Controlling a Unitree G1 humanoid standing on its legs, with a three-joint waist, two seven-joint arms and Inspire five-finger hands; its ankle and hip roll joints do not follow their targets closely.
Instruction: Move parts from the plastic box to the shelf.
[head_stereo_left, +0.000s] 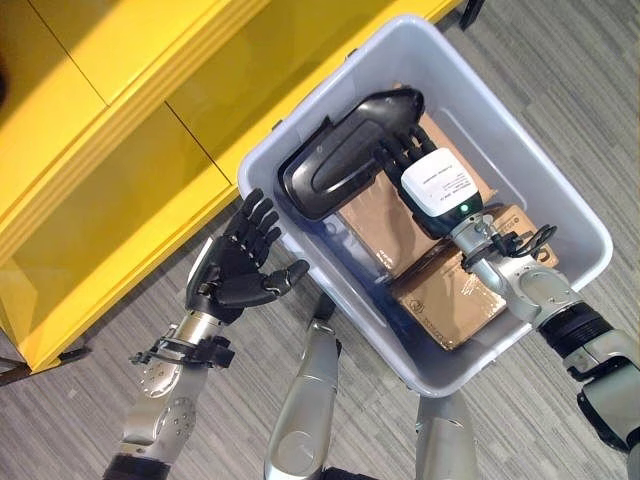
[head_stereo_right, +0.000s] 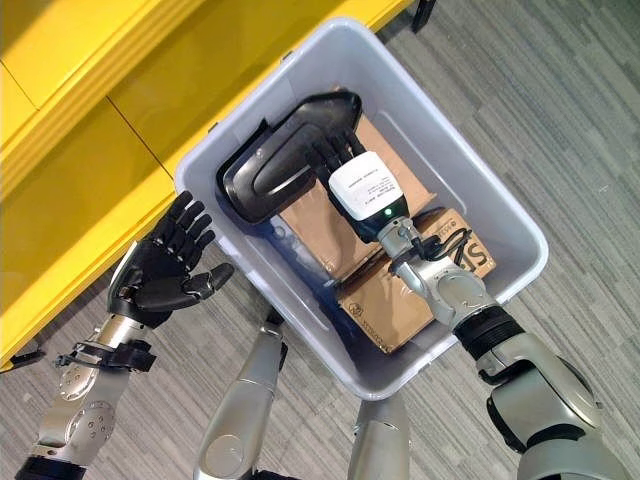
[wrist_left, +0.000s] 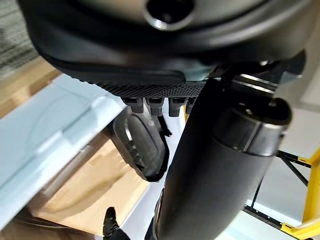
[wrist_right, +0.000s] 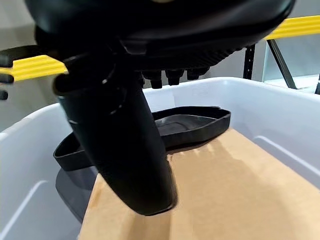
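Note:
A grey plastic box (head_stereo_left: 482, 92) stands on the floor. In it a black moulded plastic part (head_stereo_left: 335, 155) leans on brown cardboard packages (head_stereo_left: 445, 300). My right hand (head_stereo_left: 428, 180) is inside the box, its fingers stretched out above the black part and not curled round it. In the right wrist view the part (wrist_right: 192, 125) lies just past the straight thumb (wrist_right: 120, 145). My left hand (head_stereo_left: 240, 262) hovers open outside the box's left wall, palm facing sideways, holding nothing.
The yellow shelf (head_stereo_left: 100, 150) runs along the left, close to the box's far-left corner. Grey striped carpet (head_stereo_left: 570, 70) surrounds the box. A second cardboard package (head_stereo_left: 375, 225) lies under the black part.

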